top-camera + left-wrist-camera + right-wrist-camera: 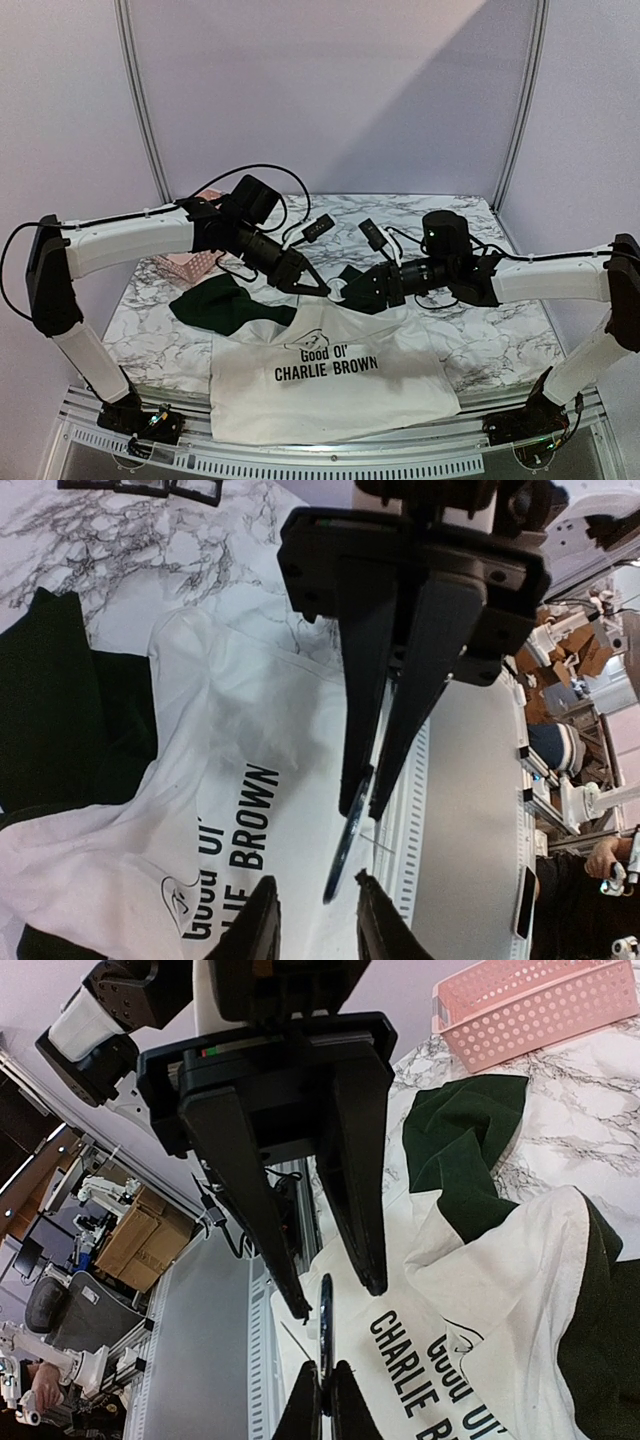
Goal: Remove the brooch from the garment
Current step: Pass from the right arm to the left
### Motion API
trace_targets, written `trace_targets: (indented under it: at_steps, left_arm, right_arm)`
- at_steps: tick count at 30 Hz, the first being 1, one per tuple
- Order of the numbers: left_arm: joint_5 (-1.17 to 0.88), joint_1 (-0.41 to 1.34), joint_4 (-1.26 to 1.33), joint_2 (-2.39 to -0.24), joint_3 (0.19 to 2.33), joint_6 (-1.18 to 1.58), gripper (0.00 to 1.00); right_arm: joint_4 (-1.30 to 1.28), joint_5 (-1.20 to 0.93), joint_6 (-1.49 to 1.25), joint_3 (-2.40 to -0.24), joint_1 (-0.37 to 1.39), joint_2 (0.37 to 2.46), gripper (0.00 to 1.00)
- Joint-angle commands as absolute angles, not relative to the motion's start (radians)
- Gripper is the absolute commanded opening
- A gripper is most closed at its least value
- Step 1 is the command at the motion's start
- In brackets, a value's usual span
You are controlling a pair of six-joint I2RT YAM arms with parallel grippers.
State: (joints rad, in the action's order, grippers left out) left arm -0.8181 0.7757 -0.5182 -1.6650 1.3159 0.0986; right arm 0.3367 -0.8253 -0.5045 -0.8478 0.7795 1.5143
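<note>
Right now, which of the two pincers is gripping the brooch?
The right pincer: its jaws are shut on the rim of the brooch, while the left pincer stands open, one finger on each side.

Tally: one marble-patterned table (pixel 480 345), one white T-shirt with dark green sleeves and black print (pixel 330 395), one dark round brooch with thin pin (pixel 325 1310), one pink perforated plastic basket (pixel 540 1005), two black two-finger grippers: left gripper (pixel 315 882) and right gripper (pixel 323 1372).

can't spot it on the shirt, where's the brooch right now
In the top view the brooch is mid-table, pinched by the right gripper, with the open fingers of the left gripper either side, just above the collar of the T-shirt.
</note>
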Motion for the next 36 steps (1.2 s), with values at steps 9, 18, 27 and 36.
trace_targets:
  at_steps: [9,18,27,36]
  left_arm:
    - [-0.848,0.796,-0.514,-1.681,1.333,0.098,0.18]
    - [-0.872,0.798,-0.515,-1.684,1.335,0.094,0.0]
    - [-0.86,0.796,-0.468,-1.664,1.316,0.123,0.0]
    - [-0.9,0.733,-0.249,-1.621,1.239,0.31,0.0]
  right_arm:
    - [0.315,-0.849,-0.482,-0.888,0.792,1.541,0.0]
    - [0.31,-0.848,-0.477,-0.891,0.796,1.551,0.0]
    - [0.358,-0.808,-0.499,-0.863,0.797,1.521,0.22]
    - [0.413,-0.806,-0.527,-0.821,0.799,1.481,0.42]
